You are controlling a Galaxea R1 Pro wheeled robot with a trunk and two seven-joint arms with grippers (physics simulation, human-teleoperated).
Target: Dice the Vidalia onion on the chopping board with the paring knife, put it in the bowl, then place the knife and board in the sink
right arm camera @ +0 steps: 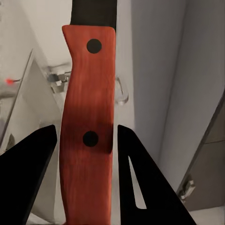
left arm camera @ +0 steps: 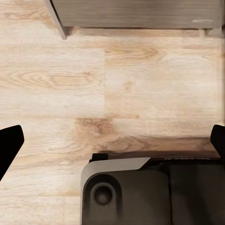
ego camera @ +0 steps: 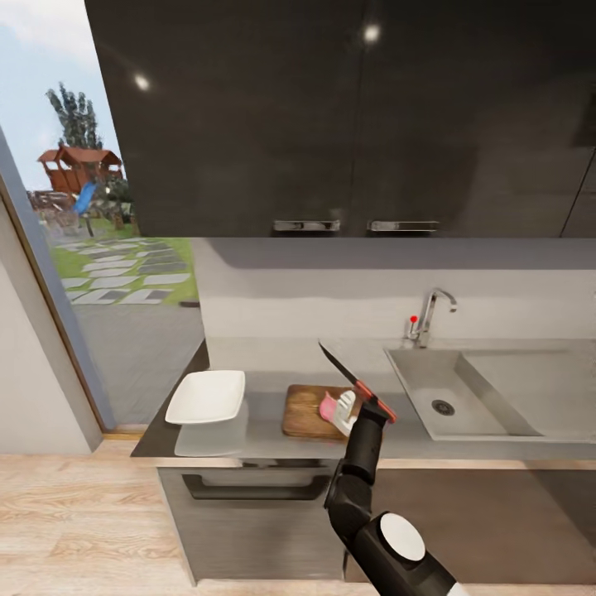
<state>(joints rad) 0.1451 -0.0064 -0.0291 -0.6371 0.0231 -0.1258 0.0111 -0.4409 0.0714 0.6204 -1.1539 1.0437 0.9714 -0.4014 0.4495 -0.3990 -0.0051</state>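
Paring knife: pinched in our right gripper; blade runs up-left; Vidalia onion just left of the fingers. Left gripper: spread.

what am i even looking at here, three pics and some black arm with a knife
It is a simulated kitchen robot with two arms. The big picture comes from a camera on its head; the other two come from cameras near each gripper. On the grey countertop lie a white bowl and a brown chopping board with a cut, pinkish onion on it. The sink lies beside the board. The right gripper is shut on the red handle of the paring knife, blade raised over the board. The left wrist camera looks down at the wooden floor; its gripper's fingers stand wide apart, holding nothing.
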